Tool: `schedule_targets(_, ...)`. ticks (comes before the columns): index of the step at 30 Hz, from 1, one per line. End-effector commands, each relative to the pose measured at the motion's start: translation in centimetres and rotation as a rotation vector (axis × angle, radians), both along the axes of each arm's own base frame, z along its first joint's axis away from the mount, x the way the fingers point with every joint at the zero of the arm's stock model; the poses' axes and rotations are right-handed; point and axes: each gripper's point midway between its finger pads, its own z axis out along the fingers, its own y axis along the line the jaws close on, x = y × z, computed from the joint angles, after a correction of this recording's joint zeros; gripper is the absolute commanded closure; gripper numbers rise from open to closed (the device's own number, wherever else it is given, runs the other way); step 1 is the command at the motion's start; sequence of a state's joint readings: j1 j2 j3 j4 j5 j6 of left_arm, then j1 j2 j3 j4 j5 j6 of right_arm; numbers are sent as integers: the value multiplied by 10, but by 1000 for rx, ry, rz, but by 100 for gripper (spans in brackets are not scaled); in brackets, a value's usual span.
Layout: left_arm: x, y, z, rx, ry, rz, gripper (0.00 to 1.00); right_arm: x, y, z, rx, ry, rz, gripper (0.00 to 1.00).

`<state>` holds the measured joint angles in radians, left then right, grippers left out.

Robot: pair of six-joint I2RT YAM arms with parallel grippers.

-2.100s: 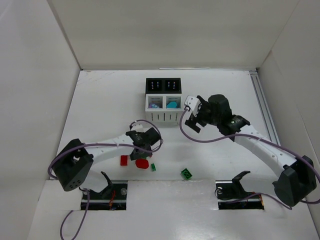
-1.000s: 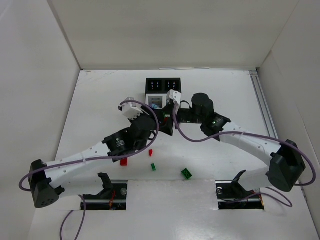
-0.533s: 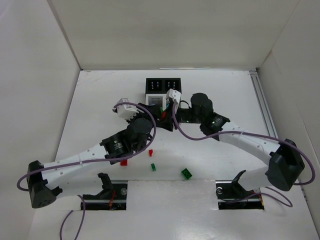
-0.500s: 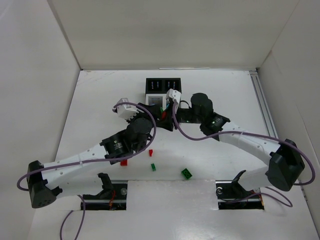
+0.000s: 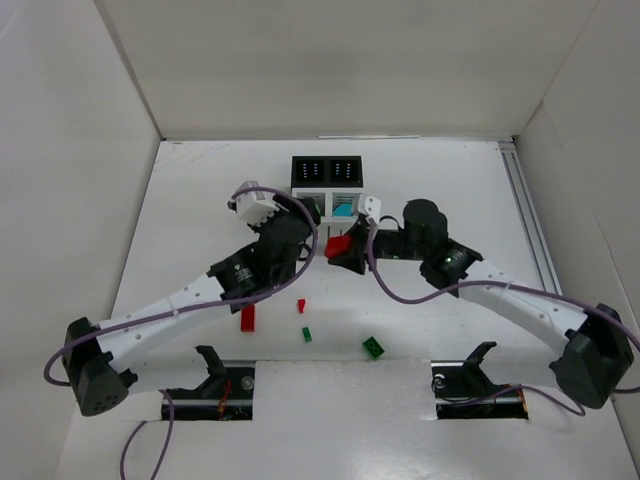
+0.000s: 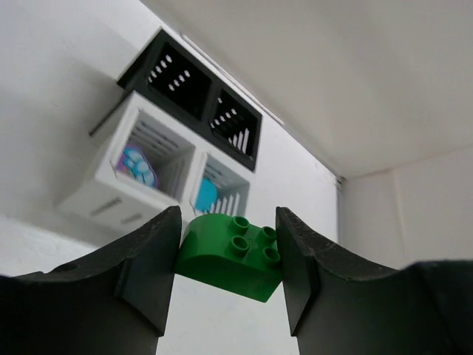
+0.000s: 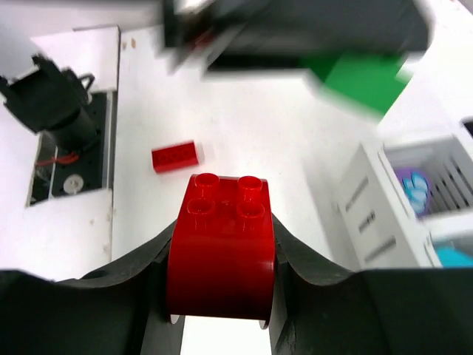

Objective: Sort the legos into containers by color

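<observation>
Nearest the bases, four loose legos lie on the table (image 5: 190,200), all apart from each other: green brick (image 5: 373,347) toward the right base, small green piece (image 5: 307,334), small red piece (image 5: 300,305), and red flat brick (image 5: 247,318) just beside the left forearm. Further out, right gripper (image 7: 220,244) is clamped on a red lego (image 7: 220,262), one side rounded and four studs facing its wrist cam, held just in front of the near wall of the containers (image 5: 327,172). Left gripper (image 6: 228,225) is clamped on a green lego (image 6: 233,259) of the same shape, also short of the bin. The grippers are near each other without touching. In the right wrist view the left gripper and its green piece smear across the top, blurred. From above, the left wrist covers most of the left white compartment. Near row of the bin, both white: purple piece (image 6: 139,164) in the left, cyan piece (image 6: 207,194) in the right. Far row, two black compartments; cannot tell their contents.
</observation>
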<state>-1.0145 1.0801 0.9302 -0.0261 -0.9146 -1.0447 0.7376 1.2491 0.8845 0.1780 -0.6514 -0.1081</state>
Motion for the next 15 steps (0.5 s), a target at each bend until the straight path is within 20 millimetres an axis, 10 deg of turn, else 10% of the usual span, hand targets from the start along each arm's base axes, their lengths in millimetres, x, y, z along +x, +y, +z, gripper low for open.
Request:
schedule_targets(1,36,3,22,51,-17,-27,79,7,-35,3,-19,-64,-68,100)
schedule_targets(10,133,-69,48,366,-78,-364,73,58,-156,-10,-310,-119,-510,100)
schedule_targets(11,141,-85,18,436,-17,-433,75,60,-162,-13,-327,-117,-525,100)
schedule_targets(15,177,-98,4,503,28,-415,75,71,-175,-9,-335,-136,-551,100)
